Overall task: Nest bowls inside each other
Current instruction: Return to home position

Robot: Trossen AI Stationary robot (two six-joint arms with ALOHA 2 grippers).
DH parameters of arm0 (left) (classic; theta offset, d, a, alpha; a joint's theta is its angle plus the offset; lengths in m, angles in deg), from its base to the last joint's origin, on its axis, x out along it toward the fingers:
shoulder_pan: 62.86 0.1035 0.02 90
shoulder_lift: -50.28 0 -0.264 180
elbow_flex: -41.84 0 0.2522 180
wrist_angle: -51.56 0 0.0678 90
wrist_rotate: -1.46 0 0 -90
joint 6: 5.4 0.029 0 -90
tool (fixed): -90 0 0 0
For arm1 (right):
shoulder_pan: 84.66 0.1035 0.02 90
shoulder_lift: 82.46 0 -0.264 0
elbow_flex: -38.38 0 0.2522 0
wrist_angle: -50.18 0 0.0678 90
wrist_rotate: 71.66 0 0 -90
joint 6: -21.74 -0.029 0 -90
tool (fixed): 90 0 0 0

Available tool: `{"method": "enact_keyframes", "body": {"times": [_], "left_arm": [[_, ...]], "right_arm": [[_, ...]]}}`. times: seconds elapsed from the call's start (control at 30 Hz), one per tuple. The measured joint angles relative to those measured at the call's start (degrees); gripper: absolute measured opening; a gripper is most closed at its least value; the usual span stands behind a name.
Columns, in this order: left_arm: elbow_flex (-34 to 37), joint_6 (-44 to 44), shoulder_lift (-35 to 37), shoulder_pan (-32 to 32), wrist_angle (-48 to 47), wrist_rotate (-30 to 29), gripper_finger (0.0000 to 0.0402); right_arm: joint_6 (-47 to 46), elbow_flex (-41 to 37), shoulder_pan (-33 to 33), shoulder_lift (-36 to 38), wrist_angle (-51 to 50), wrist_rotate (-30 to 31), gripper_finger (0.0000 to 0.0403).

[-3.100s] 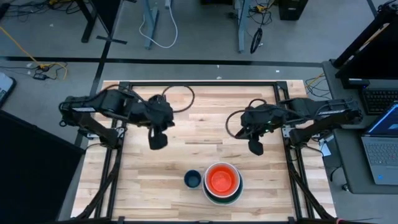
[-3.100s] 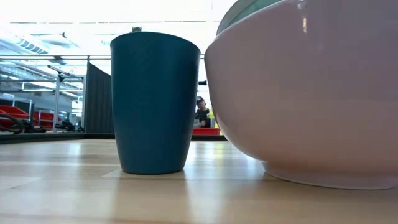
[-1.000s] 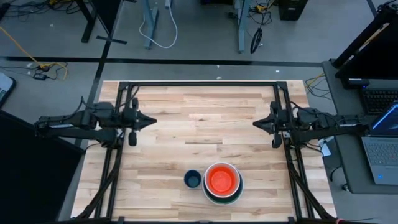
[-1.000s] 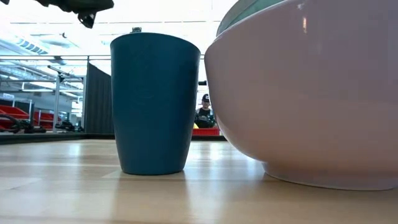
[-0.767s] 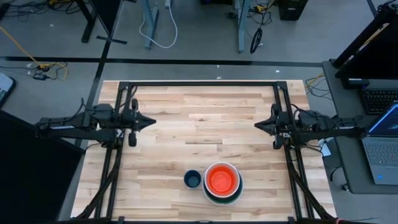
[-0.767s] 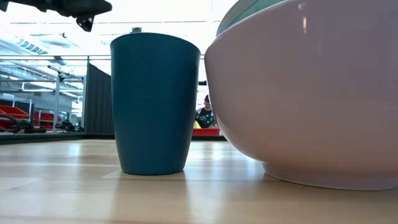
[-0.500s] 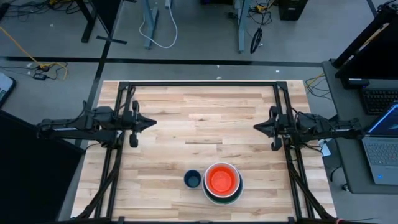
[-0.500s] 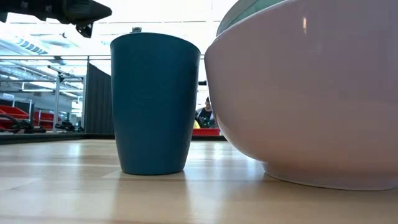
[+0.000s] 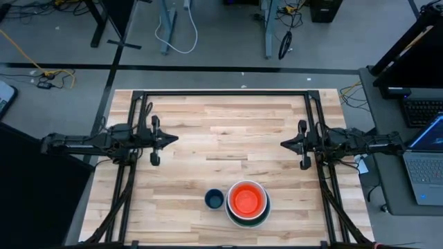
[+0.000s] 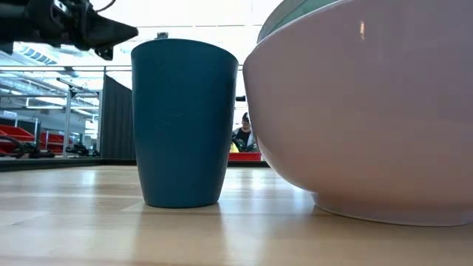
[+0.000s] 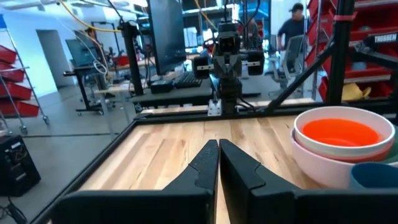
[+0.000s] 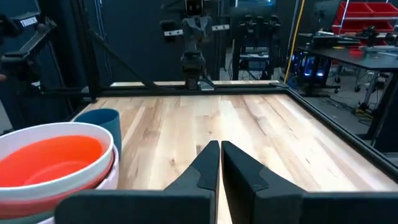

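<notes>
A stack of nested bowls (image 9: 248,203) stands near the table's front edge, right of the middle: an orange bowl (image 9: 247,199) on top, inside a white one, with a green rim and a large white outer bowl (image 10: 369,111) below. A small dark blue bowl (image 9: 214,200), tall like a cup, stands upright on its base just left of the stack. My left gripper (image 9: 172,139) is shut at the table's left side and points level toward the right. My right gripper (image 9: 284,144) is shut at the right side and points level toward the left. Neither holds anything.
A black metal frame (image 9: 221,94) runs along the table's far edge and down both sides under the arms. The bare wooden top (image 9: 221,149) lies between the two grippers. A laptop (image 9: 422,166) sits off the table's right edge. A person (image 10: 241,137) stands far behind.
Both arms have sunk toward the table at their own sides, and the left gripper's tip has also crept slightly toward the table's left. Both grippers stay shut. The bowls have not moved.
</notes>
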Motion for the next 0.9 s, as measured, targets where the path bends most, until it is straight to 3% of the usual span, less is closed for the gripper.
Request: {"method": "enact_keyframes", "body": {"times": [0.2, 0.4, 0.9], "left_arm": [[5.4, -2.5, 0.0, 0.0, 9.1, -0.7, 0.0], [5.6, -2.3, 0.0, 0.0, 9.6, -0.8, 0.0], [5.5, -2.1, 0.0, 0.0, 4.6, -0.2, 0.0]], "right_arm": [[1.6, 0.0, 0.0, 1.7, -0.7, -0.3, 0.0], [1.0, 0.0, 0.0, 6.3, -7.1, -1.2, 0.0], [0.5, 0.0, 0.0, 6.1, -6.7, -1.9, 0.0]]}}
